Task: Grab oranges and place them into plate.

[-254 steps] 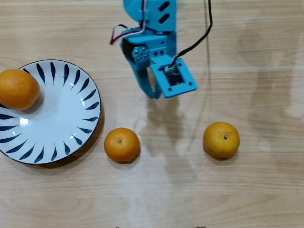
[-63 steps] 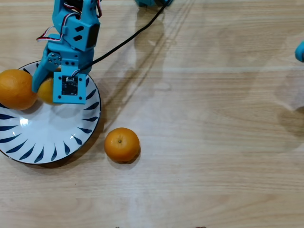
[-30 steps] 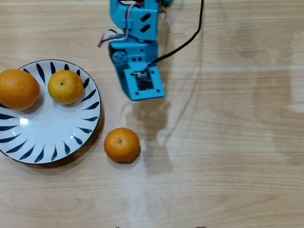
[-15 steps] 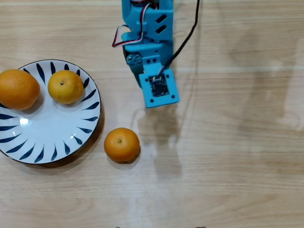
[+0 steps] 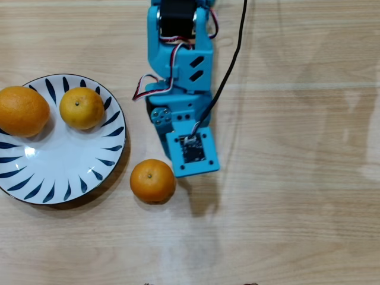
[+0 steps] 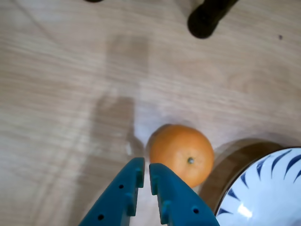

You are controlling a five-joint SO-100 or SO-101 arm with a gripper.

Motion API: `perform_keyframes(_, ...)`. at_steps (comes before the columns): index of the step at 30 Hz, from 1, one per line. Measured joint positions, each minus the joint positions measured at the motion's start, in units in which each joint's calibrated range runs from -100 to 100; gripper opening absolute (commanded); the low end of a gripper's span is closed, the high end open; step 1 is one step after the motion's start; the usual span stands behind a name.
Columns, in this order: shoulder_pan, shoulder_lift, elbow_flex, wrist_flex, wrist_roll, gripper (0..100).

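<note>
Pale wood-grain worktop (image 5: 297,225) fills the overhead view. At the far left sits the white plate (image 5: 65,172) with dark blue leaf strokes, cut off by the left edge. Two oranges rest on its upper part: the larger orange (image 5: 22,111) at the left edge and, just beside it, a yellower orange (image 5: 82,108). Just off the plate's lower right rim, on bare wood, lies the third orange (image 5: 152,181). Right of that fruit, near the frame's centre, the blue arm (image 5: 181,77) reaches down from the top edge, a black cable (image 5: 228,65) trailing along its right side.

In the wrist view the hand (image 6: 143,172) rises from the bottom edge with its two blue fingers nearly together, holding nothing. The third orange (image 6: 181,153) sits just right of the fingertips, the plate's rim (image 6: 263,183) in the lower right corner.

The step in hand looks like the approach to the last fruit. The next move probably calls for spreading the fingers, shifting toward the orange and lowering around it.

No room beyond the worktop shows.
</note>
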Motion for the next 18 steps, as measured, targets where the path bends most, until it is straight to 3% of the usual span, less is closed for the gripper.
perform_keyframes(3,1.44,0.51,5.93,-6.55,0.00,6)
perform_keyframes(10,2.79,0.51,15.67,-14.21,-0.16,34)
perform_keyframes(18,2.20,0.51,16.11,-14.21,-5.16,36)
